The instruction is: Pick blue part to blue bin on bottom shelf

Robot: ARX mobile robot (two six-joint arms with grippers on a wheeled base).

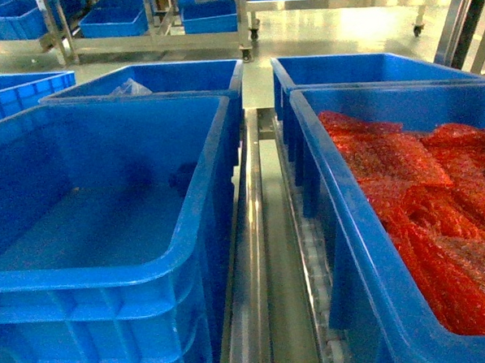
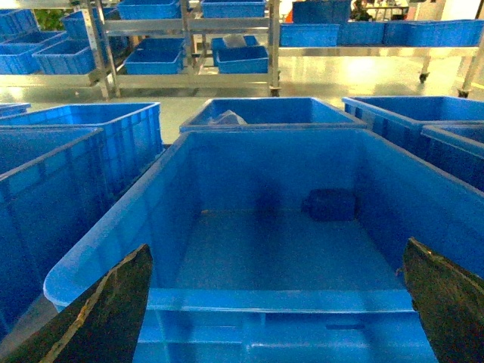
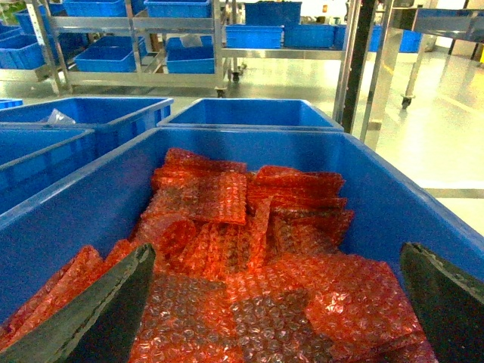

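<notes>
A dark blue part (image 2: 330, 204) is seen on the floor of the blue bin (image 2: 113, 242), near its far wall. Both sets of fingers are spread wide and empty: left gripper (image 2: 276, 302) in front of that bin, right gripper (image 3: 276, 302) over the twin crate (image 3: 68, 204) of red bubble-wrap bags (image 3: 249, 265). A missed grasp is likely, caused by poor blue-on-blue contrast.

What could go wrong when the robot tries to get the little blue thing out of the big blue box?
1. The small dark-blue part sits at the far end of the large bright-blue plastic crate, hardly standing out against the blue floor, so a grab could miss.
2. The open left gripper must clear the crate's thick near rim.
3. The twin crate of red bubble-wrap bags stands close; arms could mix them up.
</notes>
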